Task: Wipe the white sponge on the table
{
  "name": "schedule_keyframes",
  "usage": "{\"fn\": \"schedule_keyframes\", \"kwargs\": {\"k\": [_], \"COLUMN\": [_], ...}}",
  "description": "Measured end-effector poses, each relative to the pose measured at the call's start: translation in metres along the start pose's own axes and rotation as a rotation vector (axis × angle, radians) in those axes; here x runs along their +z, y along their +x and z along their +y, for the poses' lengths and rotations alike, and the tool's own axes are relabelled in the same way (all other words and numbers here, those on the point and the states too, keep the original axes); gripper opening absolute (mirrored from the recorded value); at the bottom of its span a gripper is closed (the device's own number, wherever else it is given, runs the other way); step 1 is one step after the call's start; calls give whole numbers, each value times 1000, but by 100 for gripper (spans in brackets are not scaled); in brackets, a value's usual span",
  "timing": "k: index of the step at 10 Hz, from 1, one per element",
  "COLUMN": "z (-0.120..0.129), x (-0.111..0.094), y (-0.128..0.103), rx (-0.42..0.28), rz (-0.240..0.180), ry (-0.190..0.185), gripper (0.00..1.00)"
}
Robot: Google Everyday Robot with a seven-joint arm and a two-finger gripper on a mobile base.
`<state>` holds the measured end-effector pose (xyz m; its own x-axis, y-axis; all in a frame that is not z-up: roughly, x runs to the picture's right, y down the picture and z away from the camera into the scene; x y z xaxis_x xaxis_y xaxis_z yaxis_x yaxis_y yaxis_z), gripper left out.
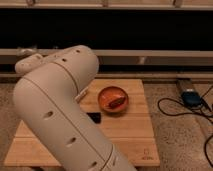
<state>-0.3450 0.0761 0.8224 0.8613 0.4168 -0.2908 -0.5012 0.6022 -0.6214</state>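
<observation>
The bamboo-coloured plank table [131, 135] fills the middle of the camera view. My big white arm [60, 105] rises from the bottom middle, leaning left, and covers the table's left half. My gripper is hidden behind the arm, somewhere left of the bowl. A small pale piece [83, 94] pokes out at the arm's right edge over the table. I cannot tell whether it is the white sponge or part of the gripper.
An orange bowl [113, 99] with a dark red item inside sits on the table's back middle. A small black object [94, 117] lies beside the arm. A blue device [190, 97] and black cables [202, 112] lie on the floor to the right.
</observation>
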Motion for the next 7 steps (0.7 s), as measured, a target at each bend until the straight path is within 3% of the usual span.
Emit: {"fn": "schedule_keyframes", "kwargs": {"k": [7], "z": [0], "x": [1], "y": [1], "rx": [1], "rz": [2], "ry": [0], "gripper": [80]}}
